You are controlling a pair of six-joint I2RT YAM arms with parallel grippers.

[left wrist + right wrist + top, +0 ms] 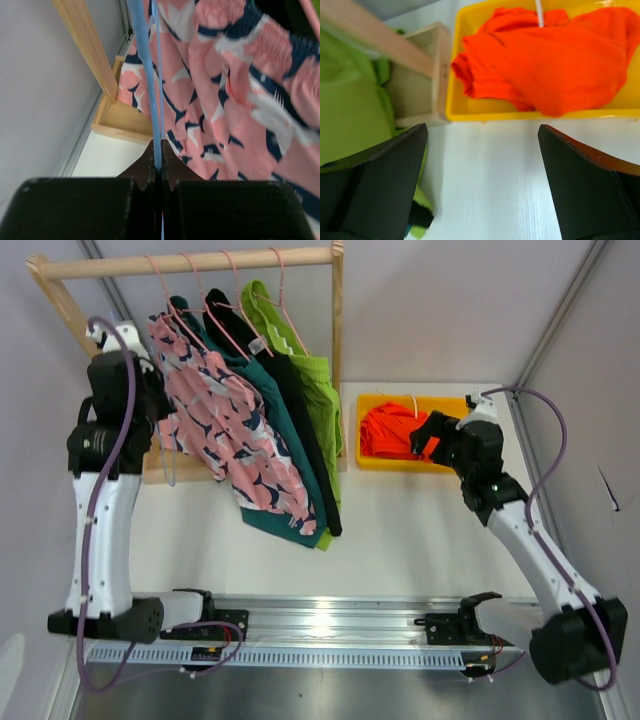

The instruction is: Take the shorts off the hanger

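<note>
Upper left of the overhead view: pink shorts (pixel 225 430), first of four pairs hanging lengthwise down from the wooden rail (pixel 200 262), with teal shorts (pixel 270 520), black shorts (pixel 315 460) and lime green shorts (pixel 310 370) ranked rightward behind. Hard against the pink pair, left gripper (pixel 159 175) clamped on a thin blue hanger (pixel 150 75). Centre right: right gripper (pixel 482 129) spread wide, empty, well above orange shorts (pixel 555 60) heaped in the yellow bin (pixel 520 116). Nearer arm for the pink pair, by judgement: the left
</note>
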